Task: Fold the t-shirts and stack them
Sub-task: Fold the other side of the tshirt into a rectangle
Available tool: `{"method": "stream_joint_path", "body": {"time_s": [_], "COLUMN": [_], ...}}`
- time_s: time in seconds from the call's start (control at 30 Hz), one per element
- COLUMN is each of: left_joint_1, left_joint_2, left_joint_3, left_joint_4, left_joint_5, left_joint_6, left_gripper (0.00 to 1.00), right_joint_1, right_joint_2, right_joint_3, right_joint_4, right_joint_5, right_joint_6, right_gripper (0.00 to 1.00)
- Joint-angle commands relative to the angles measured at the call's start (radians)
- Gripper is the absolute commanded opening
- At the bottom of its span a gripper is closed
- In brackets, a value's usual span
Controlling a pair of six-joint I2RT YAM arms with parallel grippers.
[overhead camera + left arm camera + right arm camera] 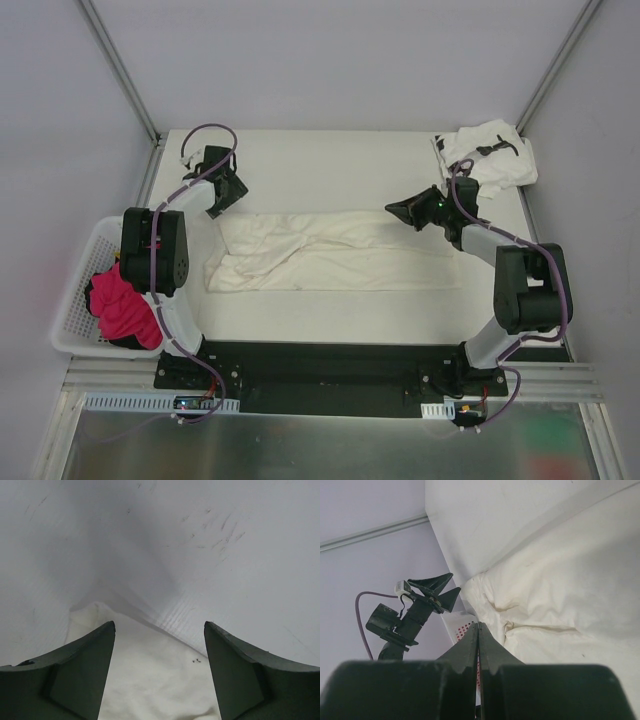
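So, the wide white table top [330, 150] is the biggest thing here. Across the middle of it lies the large plain cream-white t-shirt [330, 255], folded into a long band running left to right between the two arms, flat but a bit rumpled toward its left end. Off the table's left edge sits a white slotted plastic basket [72, 300] with a bunched-up bright pink cloth [120, 305] in it. The other shirt, the white t-shirt with small black printed marks [490, 155], is folded into a packet in the far right corner of the table, well apart from the cream one. Down to the small stuff: the left gripper [230, 200] hangs near the far left corner of the cream shirt with its jaws spread wide. Its own wrist camera shows nothing between them, just cream cloth and bare table underneath. I honestly can't tell if the tips are touching the fabric or floating just above it. The right gripper [478, 625] is over the right end of the cream shirt, near its far edge, with both fingers pressed flat together. No gap shows, and from its wrist view I don't see any cloth pinched in there. Its tips point along the shirt toward the left arm and the basket.
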Motion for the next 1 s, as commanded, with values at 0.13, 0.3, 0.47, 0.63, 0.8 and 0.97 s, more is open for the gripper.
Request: {"method": "stream_joint_path", "body": {"time_s": [0.13, 0.3, 0.47, 0.63, 0.8, 0.97], "left_joint_1": [-0.006, -0.004, -0.006, -0.004, -0.006, -0.004], "left_joint_2": [-0.067, -0.07, -0.073, -0.051, -0.021, 0.004], "left_joint_3": [0.014, 0.034, 0.025, 0.013, 0.025, 0.043], "left_joint_4": [-0.065, -0.126, -0.14, -0.14, -0.14, -0.14], "left_joint_5": [-0.137, -0.194, -0.177, -0.156, -0.136, -0.116], "left_joint_6": [-0.044, -0.04, -0.045, -0.057, -0.071, -0.076], "left_gripper": [0.71, 0.71, 0.7, 0.69, 0.65, 0.61], "right_joint_1": [-0.007, -0.008, -0.011, -0.011, -0.022, -0.031], "right_joint_2": [-0.015, -0.009, -0.001, -0.006, -0.005, -0.003], "right_joint_3": [-0.006, -0.005, -0.001, -0.004, -0.006, -0.005], "right_joint_4": [0.003, 0.001, 0.0, 0.0, -0.002, -0.002], "right_joint_5": [-0.025, -0.028, -0.031, -0.033, -0.036, -0.038], "right_joint_6": [-0.018, -0.021, -0.021, -0.018, -0.016, -0.009], "right_gripper": [0.01, 0.01, 0.01, 0.01, 0.01, 0.01]}}
